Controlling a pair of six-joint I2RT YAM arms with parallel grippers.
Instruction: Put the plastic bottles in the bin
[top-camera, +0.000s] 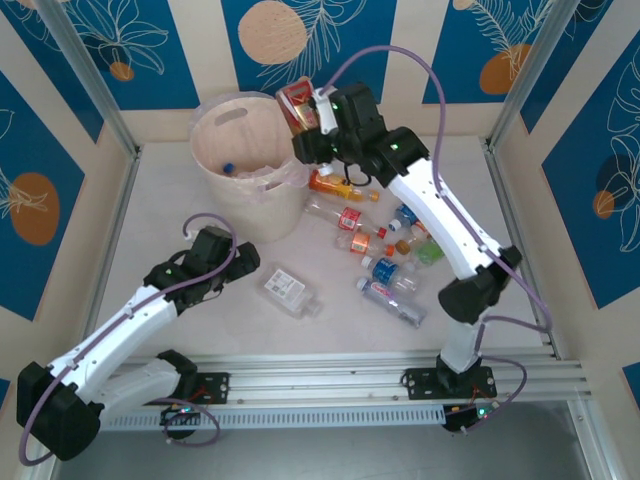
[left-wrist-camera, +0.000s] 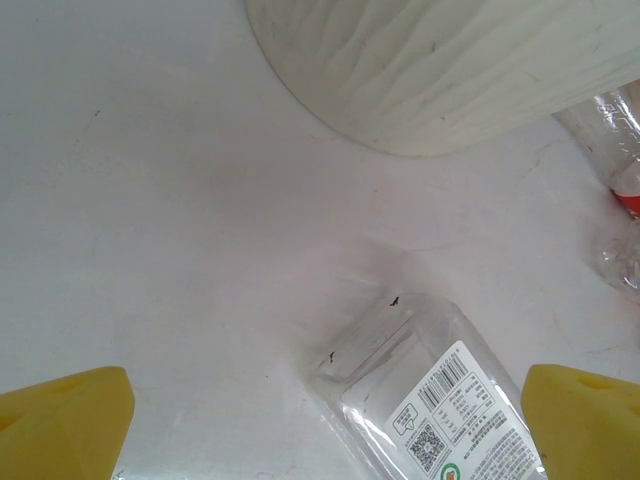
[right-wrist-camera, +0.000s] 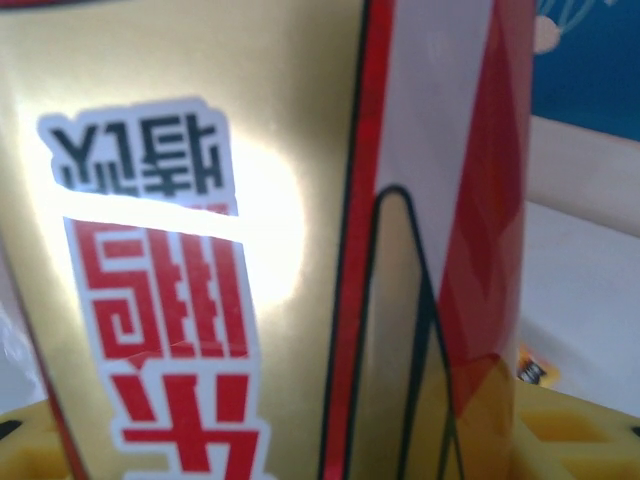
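Nearest: base rail (top-camera: 350, 378), both arms bolted on it. Next up, left gripper (top-camera: 238, 264) hangs low over the table (top-camera: 160, 200), roughly 8 o'clock from table centre, jaws spread as wide as they go with nothing between them. On its wrist cam the yellow fingertips (left-wrist-camera: 70, 425) flank bare surface, and the clear white-label bottle (top-camera: 288, 290) lies flat just ahead, at the gripper's 4 o'clock in the top view. My read: it's staged wide open because that bottle lies on its broad side and needs the full span. Further out at 3 o'clock sit the loose bottles (top-camera: 385, 255), a jumble on their sides with orange, red, blue and green labels, some touching; they're on the right arm's side, so that's its work. The bin (top-camera: 240, 205) stands upright at 11 o'clock, liner over the rim, a few bottles already inside, one blue cap (top-camera: 228, 168) visible. Farthest, at 12 o'clock, right gripper (top-camera: 318, 112) is clamped on the red-and-gold container (top-camera: 297, 108), lifted high beside the bin's 2 o'clock rim. Height looks chosen to clear the rim and liner. Can't tell if the container is fully over the opening or just outside it, so I'd push it toward 9 o'clock before letting go. Most of the task remains.
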